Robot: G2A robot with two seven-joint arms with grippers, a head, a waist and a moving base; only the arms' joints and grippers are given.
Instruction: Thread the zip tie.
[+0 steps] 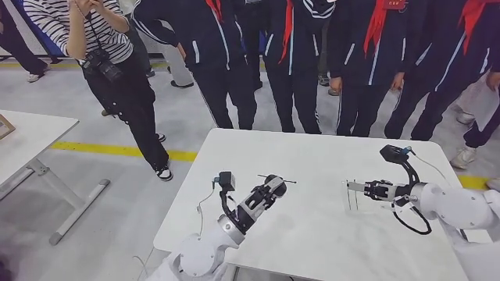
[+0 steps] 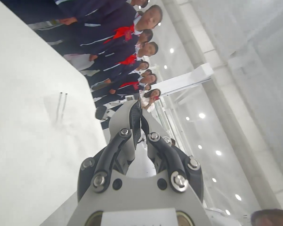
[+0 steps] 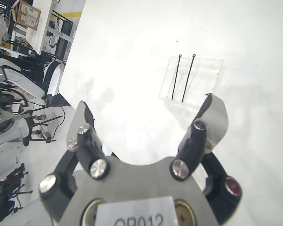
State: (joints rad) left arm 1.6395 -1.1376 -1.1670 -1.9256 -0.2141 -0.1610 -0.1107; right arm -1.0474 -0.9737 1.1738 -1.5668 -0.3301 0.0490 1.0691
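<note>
Two black zip ties (image 3: 182, 78) lie side by side on a small clear plate (image 3: 207, 71) on the white table (image 1: 312, 234). In the top view they (image 1: 351, 201) sit just below my right gripper (image 1: 359, 188). My right gripper (image 3: 147, 104) is wide open, held well above the table with nothing between its fingers. My left gripper (image 1: 273, 184) is raised over the table's left part and is shut (image 2: 137, 109). A thin dark zip tie (image 1: 287, 179) sticks out on both sides of its tip. The left wrist view has the two lying ties (image 2: 61, 105) farther off.
A row of people stands along the table's far edge (image 1: 312, 133), none touching anything. A second white table (image 1: 23, 136) stands to the left across the floor. Bare tabletop lies between the two grippers and toward the near edge.
</note>
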